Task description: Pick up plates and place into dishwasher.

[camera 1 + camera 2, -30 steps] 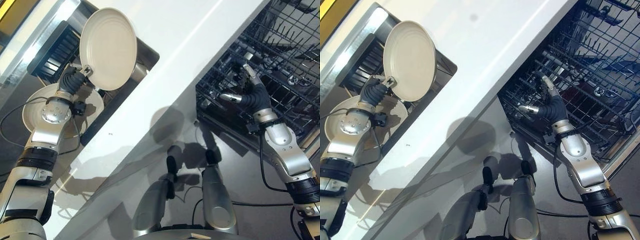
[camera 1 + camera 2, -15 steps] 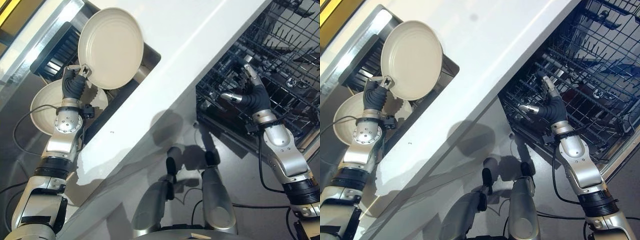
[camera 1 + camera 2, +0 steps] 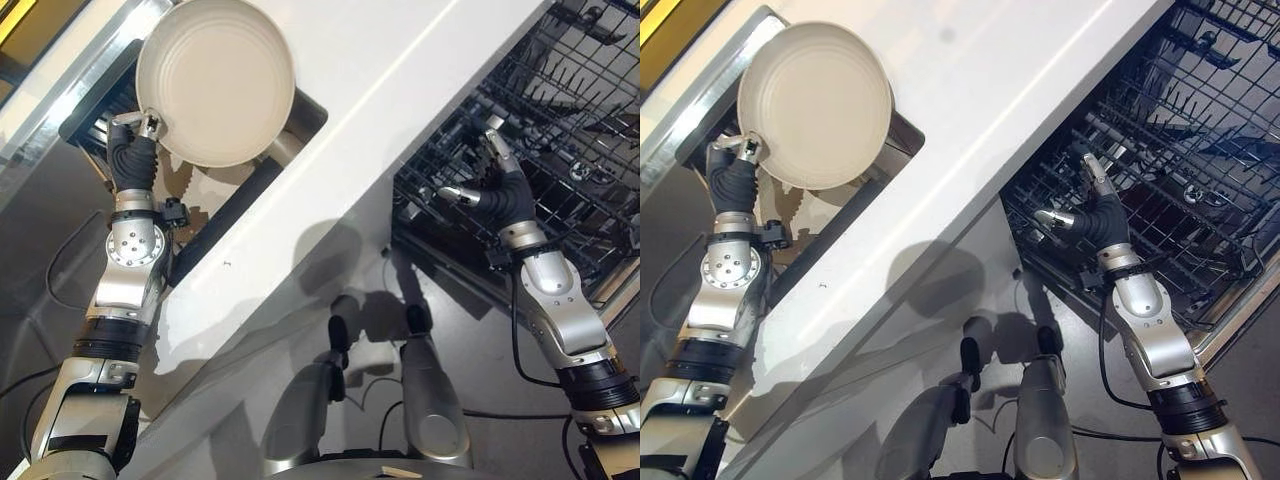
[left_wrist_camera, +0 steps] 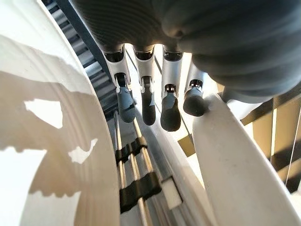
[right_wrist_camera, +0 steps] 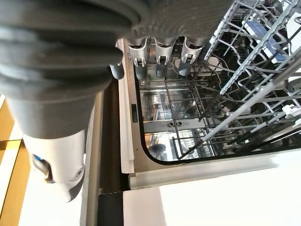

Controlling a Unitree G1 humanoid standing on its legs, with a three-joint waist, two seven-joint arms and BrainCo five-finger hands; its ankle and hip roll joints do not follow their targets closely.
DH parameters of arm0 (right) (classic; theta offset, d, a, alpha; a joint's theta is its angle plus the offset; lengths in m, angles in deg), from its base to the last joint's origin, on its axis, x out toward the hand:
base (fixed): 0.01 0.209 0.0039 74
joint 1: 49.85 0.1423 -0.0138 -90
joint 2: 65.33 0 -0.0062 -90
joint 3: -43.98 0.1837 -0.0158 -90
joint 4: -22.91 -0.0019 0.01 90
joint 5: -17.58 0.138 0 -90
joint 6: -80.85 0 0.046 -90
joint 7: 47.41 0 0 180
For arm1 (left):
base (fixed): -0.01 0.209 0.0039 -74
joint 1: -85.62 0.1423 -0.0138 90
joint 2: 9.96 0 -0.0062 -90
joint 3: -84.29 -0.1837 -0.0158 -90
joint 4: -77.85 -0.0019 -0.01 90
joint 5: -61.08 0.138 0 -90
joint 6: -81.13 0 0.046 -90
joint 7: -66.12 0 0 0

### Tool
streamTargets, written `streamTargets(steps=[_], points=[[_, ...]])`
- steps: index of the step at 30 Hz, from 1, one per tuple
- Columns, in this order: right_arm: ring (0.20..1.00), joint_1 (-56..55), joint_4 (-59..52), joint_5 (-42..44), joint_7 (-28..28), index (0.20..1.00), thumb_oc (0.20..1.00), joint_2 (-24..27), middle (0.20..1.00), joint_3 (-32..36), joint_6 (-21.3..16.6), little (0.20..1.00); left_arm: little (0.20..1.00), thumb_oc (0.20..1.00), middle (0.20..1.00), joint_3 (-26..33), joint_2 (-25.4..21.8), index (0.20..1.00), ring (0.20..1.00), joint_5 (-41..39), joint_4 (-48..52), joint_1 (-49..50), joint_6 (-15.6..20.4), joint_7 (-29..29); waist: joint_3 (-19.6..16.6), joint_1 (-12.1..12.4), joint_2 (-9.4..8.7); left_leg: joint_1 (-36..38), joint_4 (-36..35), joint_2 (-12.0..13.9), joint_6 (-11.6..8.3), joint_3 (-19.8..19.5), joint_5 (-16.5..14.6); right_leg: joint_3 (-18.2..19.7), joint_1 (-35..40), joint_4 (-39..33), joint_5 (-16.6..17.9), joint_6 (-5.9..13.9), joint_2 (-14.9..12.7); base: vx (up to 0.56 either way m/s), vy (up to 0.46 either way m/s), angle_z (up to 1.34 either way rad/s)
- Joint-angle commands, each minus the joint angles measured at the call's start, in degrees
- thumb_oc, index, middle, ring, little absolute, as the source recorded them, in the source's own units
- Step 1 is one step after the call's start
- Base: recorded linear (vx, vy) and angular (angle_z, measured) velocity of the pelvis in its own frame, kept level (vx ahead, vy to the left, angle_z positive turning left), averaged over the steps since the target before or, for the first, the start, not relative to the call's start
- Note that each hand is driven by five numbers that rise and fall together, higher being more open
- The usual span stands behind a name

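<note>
A cream plate point(image 3: 215, 80) is held up above the sink point(image 3: 262, 178), its face turned toward me. My left hand point(image 3: 133, 150) is shut on the plate's lower left rim; in the left wrist view its fingers point(image 4: 169, 110) curl over the plate's edge point(image 4: 235, 165). A second cream plate point(image 4: 47, 141) lies below in the sink, mostly hidden. My right hand point(image 3: 497, 190) is open and empty at the front edge of the pulled-out dishwasher rack point(image 3: 570, 120). The right wrist view looks past its fingers point(image 5: 160, 66) into the dishwasher tub point(image 5: 174, 113).
A white countertop point(image 3: 400, 60) runs diagonally between the sink and the dishwasher. A dark slatted rack point(image 3: 95, 125) sits at the sink's far side. Wire tines and a few items stand in the dishwasher rack point(image 3: 1200, 190).
My left hand has lifted the plate higher. The right hand has hardly moved.
</note>
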Motion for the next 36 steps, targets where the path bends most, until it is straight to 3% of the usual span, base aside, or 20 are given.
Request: streamTargets(steps=[1, 8, 23, 28, 36], points=[[1.0, -2.2, -3.0, -1.4, -0.5, 1.0, 1.0, -2.8, 1.0, 1.5, -4.3, 1.0, 0.2, 0.2, 0.2, 3.6, 0.8, 0.2, 0.2, -2.7, 3.0, -0.4, 5.9, 3.0, -4.9, -0.3, -2.06, -1.1, 1.7, -3.6, 2.43, -2.0, -1.5, -3.1, 2.1, -6.1, 3.5, -1.95, -0.2, 0.0, 0.0, 0.0], [1.0, -3.7, -3.3, -1.9, 0.3, 1.0, 1.0, -3.9, 1.0, 2.5, -5.1, 1.0, 0.2, 0.2, 0.2, 5.5, 2.4, 0.2, 0.2, -3.0, 4.8, 1.7, 7.9, 3.8, -6.6, 0.2, -2.53, 0.6, 1.5, -3.6, 2.48, -2.5, -1.9, -3.8, 4.2, -6.8, 3.0, -2.14, -0.6, 0.02, -0.026, 0.01], [1.0, -11.2, -1.9, -3.0, 5.3, 1.0, 1.0, -4.8, 1.0, 7.5, -3.7, 1.0, 0.2, 0.2, 0.2, 9.2, 0.6, 0.2, 0.2, -3.9, 9.0, 7.5, 7.3, 0.3, -11.6, 0.3, -4.37, 6.3, -1.4, -2.3, 2.44, -2.9, -2.8, -5.4, 10.5, -9.3, 1.9, -2.04, -0.4, -0.02, -0.071, -0.01], [1.0, -13.5, -2.7, -2.0, 6.1, 1.0, 1.0, -4.7, 1.0, 10.4, -6.3, 1.0, 0.2, 0.2, 0.2, 10.1, -0.3, 0.2, 0.2, -3.8, 10.2, 9.2, 6.5, -0.4, -13.6, -0.2, -4.74, 9.2, -3.5, -1.7, 2.38, -3.2, -3.0, -5.3, 13.5, -10.9, 1.5, -1.91, 0.2, -0.03, -0.089, -0.06], [1.0, -11.7, -9.3, 1.5, 1.0, 1.0, 1.0, -4.0, 1.0, 10.7, -12.1, 1.0, 0.2, 0.2, 0.2, 8.6, -0.3, 0.2, 0.2, -1.1, 12.1, 12.2, 6.8, -3.1, -18.3, 0.9, -5.81, 13.1, -6.1, -0.6, 2.07, -4.2, -3.5, -5.8, 18.6, -14.7, 1.8, -1.4, 0.7, -0.02, -0.112, -0.06]])
